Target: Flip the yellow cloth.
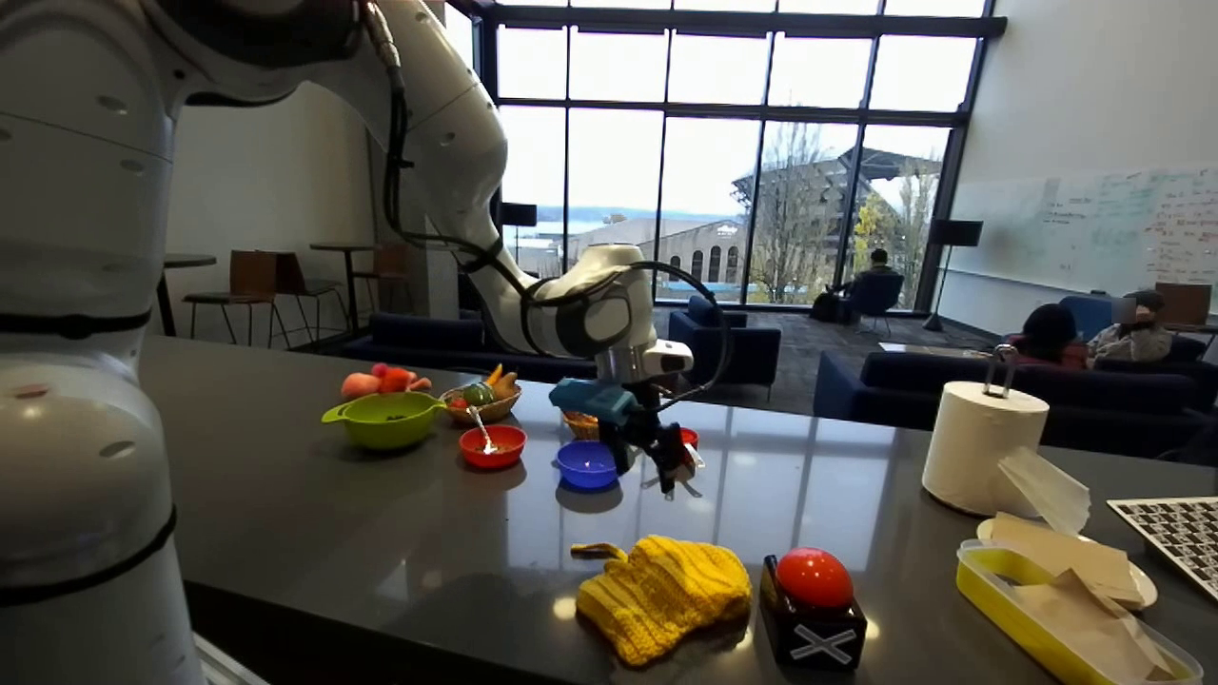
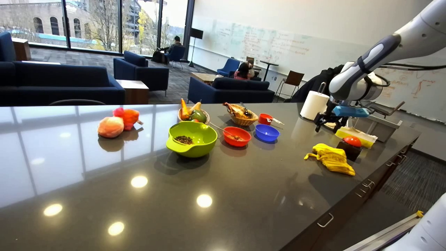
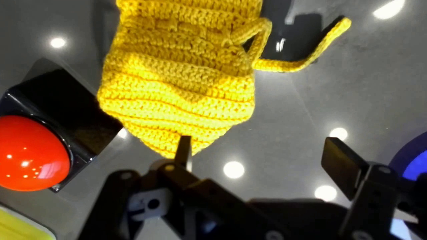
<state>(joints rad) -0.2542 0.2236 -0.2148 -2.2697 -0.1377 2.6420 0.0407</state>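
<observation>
One lime-green bowl [image 2: 192,152], small dark bits [image 2: 183,140] inside; one red bowl [image 2: 237,143], orange-red contents [image 2: 236,138], a spoon [image 1: 482,433] resting over its rim; one blue bowl [image 2: 267,137]; two wicker baskets [image 2: 244,121], one with a rounded green piece [image 2: 198,116] among tapered orange ones [image 2: 184,109]; one yellow-sided tray [image 1: 999,595] holding brown paper [image 1: 1094,628]; one yellow cloth [image 3: 180,83], knitted, ridged, a cord [image 3: 287,65] looping and trailing off one side, its lower end tapering to a point in my wrist view; it lies on the glossy dark counter [image 2: 261,195] just beside a black box [image 1: 814,628] topped by a red dome [image 1: 815,577]. My gripper [image 3: 262,156] hangs over the counter, fingers [image 3: 342,166] wide apart; one fingertip overlaps the cloth's tip in the wrist view, which also crops the cloth's upper part; in an exterior view a teal wrist piece [image 1: 592,400] hides part of a basket; the blue bowl's contents I cannot make out.
</observation>
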